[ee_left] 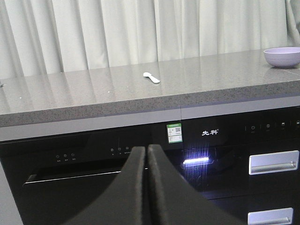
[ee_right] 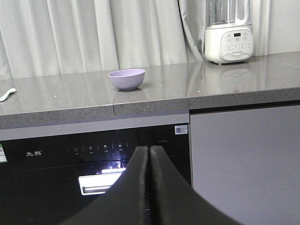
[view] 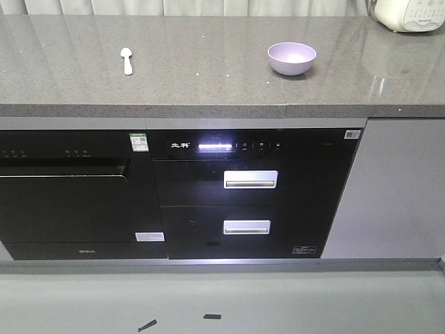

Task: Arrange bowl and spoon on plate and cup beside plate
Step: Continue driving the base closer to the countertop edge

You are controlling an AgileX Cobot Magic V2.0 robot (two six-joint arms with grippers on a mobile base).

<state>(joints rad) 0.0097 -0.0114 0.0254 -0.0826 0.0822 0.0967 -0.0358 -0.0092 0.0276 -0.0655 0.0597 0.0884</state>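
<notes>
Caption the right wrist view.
Right gripper, shut, faces a grey counter with the bowl, the spoon at left edge, white blender at right.

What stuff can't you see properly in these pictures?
- Plate and cup: not in any view.
- Spoon: in the right wrist view, cut off by the left edge.
- Bowl: in the left wrist view, clipped by the right edge.
- White appliance: in the front view, cut off by the top edge.
- Panel symbols: in the front view, too small to read.
</notes>
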